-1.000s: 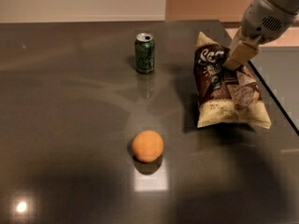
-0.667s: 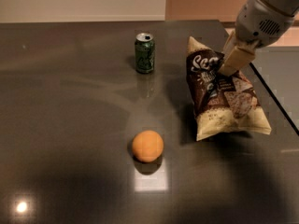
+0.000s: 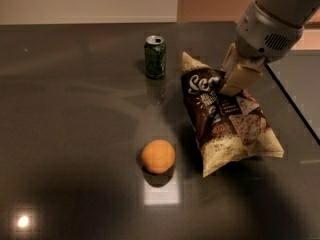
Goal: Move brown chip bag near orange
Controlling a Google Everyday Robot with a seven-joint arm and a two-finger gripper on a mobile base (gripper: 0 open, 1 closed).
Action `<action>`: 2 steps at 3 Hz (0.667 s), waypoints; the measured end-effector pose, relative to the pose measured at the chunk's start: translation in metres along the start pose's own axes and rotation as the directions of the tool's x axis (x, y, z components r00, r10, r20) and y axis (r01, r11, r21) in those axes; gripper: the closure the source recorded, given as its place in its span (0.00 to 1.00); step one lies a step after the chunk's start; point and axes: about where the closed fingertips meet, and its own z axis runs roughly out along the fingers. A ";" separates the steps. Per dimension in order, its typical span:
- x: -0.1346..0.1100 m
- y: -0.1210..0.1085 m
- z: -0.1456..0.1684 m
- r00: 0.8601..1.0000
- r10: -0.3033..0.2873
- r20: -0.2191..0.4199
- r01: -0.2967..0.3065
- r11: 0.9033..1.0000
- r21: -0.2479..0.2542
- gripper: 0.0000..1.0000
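The brown chip bag (image 3: 225, 118) hangs tilted just above the dark table (image 3: 75, 109), its cream lower corner close to the right of the orange (image 3: 158, 156). The orange sits alone at centre front. My gripper (image 3: 227, 86) comes down from the upper right and is shut on the upper part of the brown chip bag, beside the white lettering. The bag's top corner points up toward the green can.
A green soda can (image 3: 155, 56) stands upright behind and to the left of the bag. The table's right edge (image 3: 292, 101) runs diagonally just right of the bag. A bright light reflection lies in front of the orange.
My gripper has carried the brown chip bag leftward and forward, closer to the orange. The orange and the can have not moved.
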 end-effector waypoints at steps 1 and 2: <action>-0.010 0.015 0.008 0.999 -0.035 -0.013 0.034 0.999 -0.024 0.83; -0.015 0.024 0.013 0.998 -0.055 -0.029 0.053 0.998 -0.042 0.59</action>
